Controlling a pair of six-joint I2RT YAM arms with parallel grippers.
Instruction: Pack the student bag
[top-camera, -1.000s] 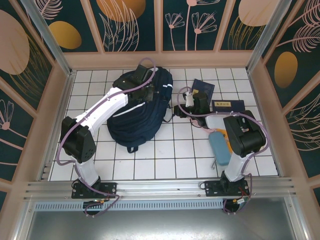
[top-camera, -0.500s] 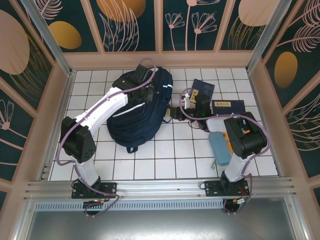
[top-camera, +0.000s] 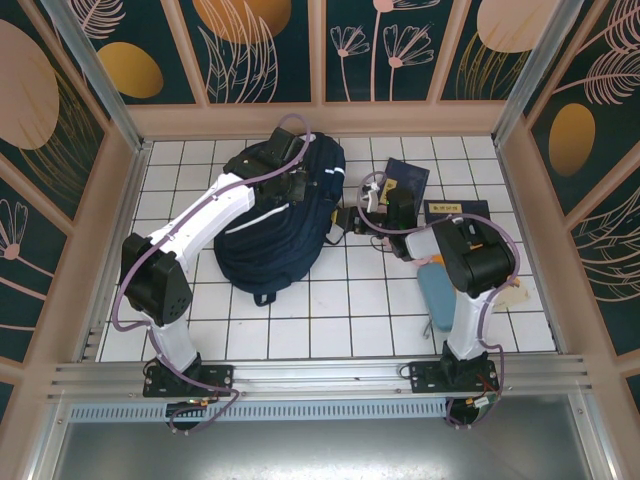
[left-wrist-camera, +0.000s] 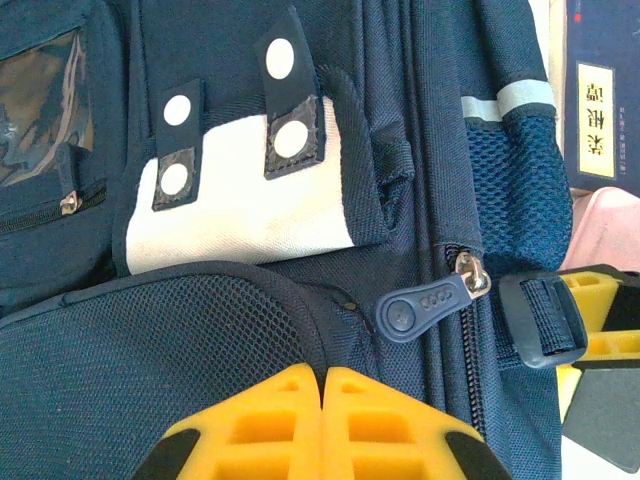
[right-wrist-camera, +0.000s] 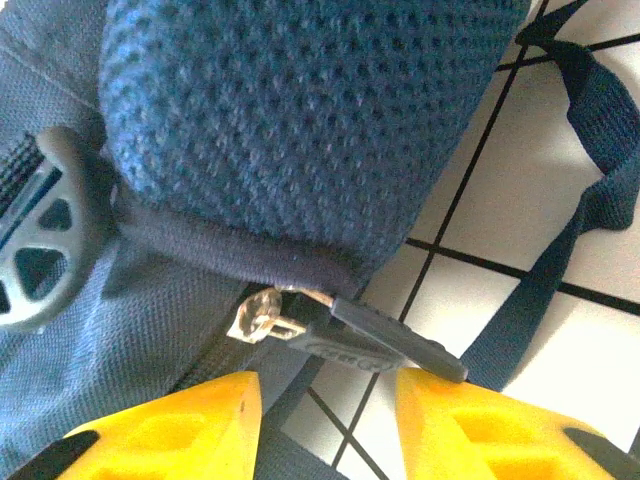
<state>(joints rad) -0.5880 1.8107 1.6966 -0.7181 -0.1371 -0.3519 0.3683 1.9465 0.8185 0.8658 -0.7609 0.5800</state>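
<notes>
The student bag, a large dark navy backpack, lies flat on the white tiles at the back centre. My left gripper rests on its top and is shut, the fingertips pinching the rim of a mesh pocket. A navy zipper pull lies just beyond them. My right gripper is at the bag's right edge. In the right wrist view that right gripper is open. Another zipper pull lies loose between its jaws, its tip against the right finger.
Two navy booklets with yellow print lie right of the bag. A light blue pouch lies by the right arm's base. A loose bag strap trails over the tiles. Wooden walls enclose the tiled floor.
My right gripper has moved left to the bag's edge and its jaws have spread apart around the zipper pull. The left arm has stayed put.
</notes>
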